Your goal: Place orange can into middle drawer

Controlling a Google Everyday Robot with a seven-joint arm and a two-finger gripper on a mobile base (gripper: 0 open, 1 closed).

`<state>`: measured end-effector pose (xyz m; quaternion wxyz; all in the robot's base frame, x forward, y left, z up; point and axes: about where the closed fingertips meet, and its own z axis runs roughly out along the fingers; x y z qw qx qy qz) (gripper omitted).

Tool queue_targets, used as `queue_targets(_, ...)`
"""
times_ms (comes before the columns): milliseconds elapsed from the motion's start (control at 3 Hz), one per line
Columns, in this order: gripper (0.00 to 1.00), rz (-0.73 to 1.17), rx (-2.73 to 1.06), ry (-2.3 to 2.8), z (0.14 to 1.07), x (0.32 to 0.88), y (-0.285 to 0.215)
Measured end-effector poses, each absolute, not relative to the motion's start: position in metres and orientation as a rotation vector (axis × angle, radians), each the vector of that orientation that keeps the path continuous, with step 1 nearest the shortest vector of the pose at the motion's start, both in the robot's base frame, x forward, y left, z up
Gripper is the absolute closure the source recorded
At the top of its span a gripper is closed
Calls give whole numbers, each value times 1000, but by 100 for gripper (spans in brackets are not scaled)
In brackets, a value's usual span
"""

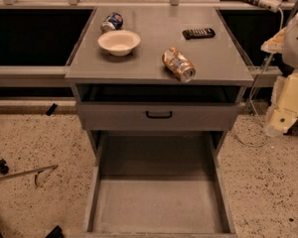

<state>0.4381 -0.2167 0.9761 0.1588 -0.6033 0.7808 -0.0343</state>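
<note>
Blue can (111, 21): lay at the far left corner of the top (154, 19), just beside the bowl.
Bowl (118, 42): stood upright, left of centre.
Handled drawer (158, 115): was shut under the top.
Middle drawer (159, 205): was pulled out toward the near side, below it.
Orange can (179, 64): lay on its side near the top's near edge, right of centre.
Remote (198, 32): lay far right.
Gripper (287, 103): hung at the right edge, off the top, well apart from the orange can; its state could not be told.

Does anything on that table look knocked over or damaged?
Both cans lie tipped over on the tabletop: the dented orange can front right, the blue-and-white can behind the bowl. The gripper sits off to the right.
</note>
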Motion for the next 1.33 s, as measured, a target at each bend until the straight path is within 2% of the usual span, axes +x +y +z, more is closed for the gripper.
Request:
queue_targets(667, 0, -112, -1755, 2171, 971, 459, -207)
queue_targets(1333, 0, -101, -1719, 2057, 952, 575, -165)
